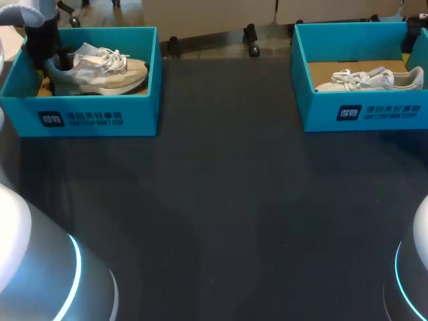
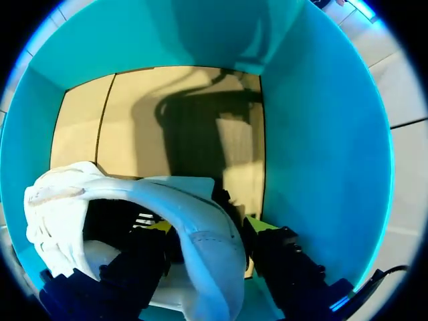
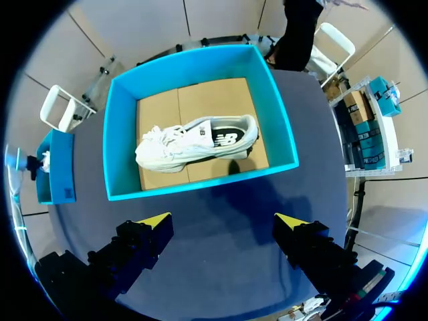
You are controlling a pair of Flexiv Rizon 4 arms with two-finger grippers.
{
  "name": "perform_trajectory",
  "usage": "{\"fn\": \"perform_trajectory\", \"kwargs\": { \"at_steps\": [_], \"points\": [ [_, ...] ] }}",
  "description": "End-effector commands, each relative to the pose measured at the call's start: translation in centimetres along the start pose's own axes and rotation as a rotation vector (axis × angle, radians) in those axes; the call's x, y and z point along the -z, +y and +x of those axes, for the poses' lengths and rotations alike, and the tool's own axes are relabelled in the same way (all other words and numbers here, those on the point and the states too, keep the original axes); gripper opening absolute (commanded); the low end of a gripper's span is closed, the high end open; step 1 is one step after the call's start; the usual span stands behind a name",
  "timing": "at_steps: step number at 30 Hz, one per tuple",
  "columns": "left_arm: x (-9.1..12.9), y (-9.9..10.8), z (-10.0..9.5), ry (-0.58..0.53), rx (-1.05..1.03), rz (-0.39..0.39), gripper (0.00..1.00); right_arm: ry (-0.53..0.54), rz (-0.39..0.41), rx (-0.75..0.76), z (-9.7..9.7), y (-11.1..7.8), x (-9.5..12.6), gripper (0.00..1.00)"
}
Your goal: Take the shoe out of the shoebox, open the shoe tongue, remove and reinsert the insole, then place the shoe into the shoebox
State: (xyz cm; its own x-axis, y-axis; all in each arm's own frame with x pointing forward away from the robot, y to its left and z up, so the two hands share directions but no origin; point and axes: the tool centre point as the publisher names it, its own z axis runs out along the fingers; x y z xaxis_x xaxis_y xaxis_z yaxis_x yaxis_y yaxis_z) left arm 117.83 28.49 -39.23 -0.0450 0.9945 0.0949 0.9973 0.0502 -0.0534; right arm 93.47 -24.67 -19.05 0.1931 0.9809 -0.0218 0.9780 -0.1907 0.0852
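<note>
- Now the left end effector (image 2: 208, 231) sits low inside the left shoebox (image 1: 100, 114). It is closing on the heel of the pale sneaker (image 1: 100, 70), with one finger on each side.
- The rest of that sneaker lies within the box walls.
- The right end effector (image 3: 222, 221) hangs wide open above the tabletop (image 1: 227, 200).
- Ahead of it, the right shoebox (image 3: 200, 182) holds a white sneaker (image 3: 194, 144).

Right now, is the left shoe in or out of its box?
In: the left shoe sits within the left shoebox walls, the left gripper closing on its heel.
</note>
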Motion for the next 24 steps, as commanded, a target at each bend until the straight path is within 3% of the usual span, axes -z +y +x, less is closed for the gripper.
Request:
{"fn": "perform_trajectory", "kwargs": {
  "at_steps": [1, 5, 7, 8, 16, 24],
  "points": [
    [-0.8, -0.2, 0.1, 0.010, 0.005, -0.002, 0.48, -0.002, -0.002, -0.002, 0.0, -0.1, 0.0, 1.00],
    [-1.1, -0.2, 0.1, 0.024, 0.008, -0.004, 0.37, -0.002, -0.002, -0.002, 0.0, -0.1, 0.0, 1.00],
    [-1.2, -0.2, 0.2, 0.027, 0.010, -0.003, 0.18, -0.002, -0.002, -0.002, 0.0, -0.1, 0.0, 1.00],
    [-1.3, -0.2, 0.2, 0.027, 0.011, -0.003, 0.00, -0.002, -0.002, -0.002, 0.0, -0.1, 0.0, 1.00],
    [-0.8, -0.2, 0.6, 0.022, 0.013, -0.009, 0.00, -0.002, -0.002, -0.002, 0.0, -0.1, 0.0, 1.00],
    [1.2, 0.2, 1.0, -0.008, 0.018, -0.029, 0.00, -0.002, -0.002, -0.002, 0.0, -0.1, 0.0, 1.00]
  ]
}}
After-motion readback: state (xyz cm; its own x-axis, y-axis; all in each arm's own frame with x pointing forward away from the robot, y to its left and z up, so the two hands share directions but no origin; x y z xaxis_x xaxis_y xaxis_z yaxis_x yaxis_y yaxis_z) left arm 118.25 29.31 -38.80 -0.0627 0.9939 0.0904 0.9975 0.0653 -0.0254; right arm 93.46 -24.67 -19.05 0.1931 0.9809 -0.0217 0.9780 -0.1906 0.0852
